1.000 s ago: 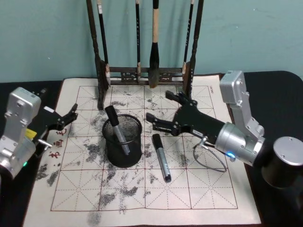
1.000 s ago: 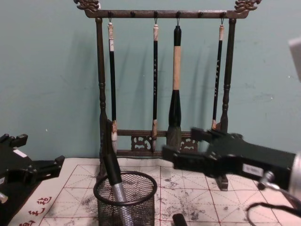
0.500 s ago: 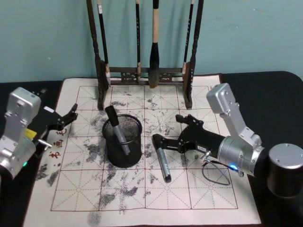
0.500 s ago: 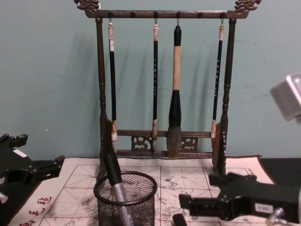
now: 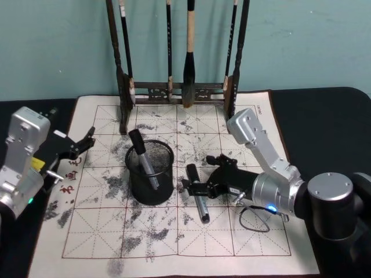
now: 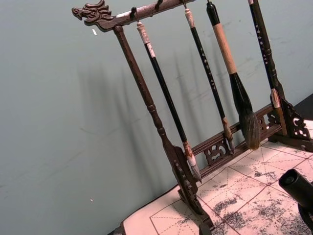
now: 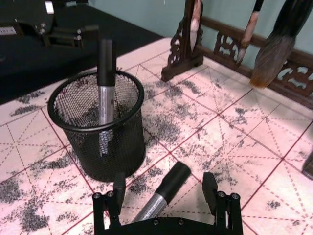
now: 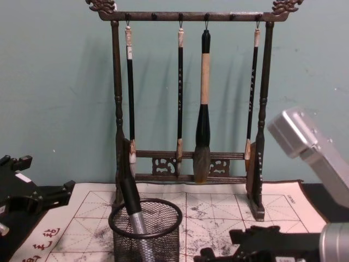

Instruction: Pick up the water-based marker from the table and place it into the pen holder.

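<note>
The right wrist view settles what the head view leaves vague: the right gripper (image 7: 164,188) straddles the marker (image 7: 157,199), fingers spread wide, one on each side of the barrel, touching neither side and holding nothing. The marker lies on the table (image 5: 255,231) at the pen holder's (image 5: 149,188) 3 o'clock, cap toward 12. The left gripper (image 5: 87,142) sits parked at 9 o'clock.

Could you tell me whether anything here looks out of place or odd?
One water-based marker lies flat on the ink-smudged mat beside the pen holder, straddled by the open right tool, while a second marker already stands tilted inside it. The left tool sits idle at the mat's left edge.
</note>
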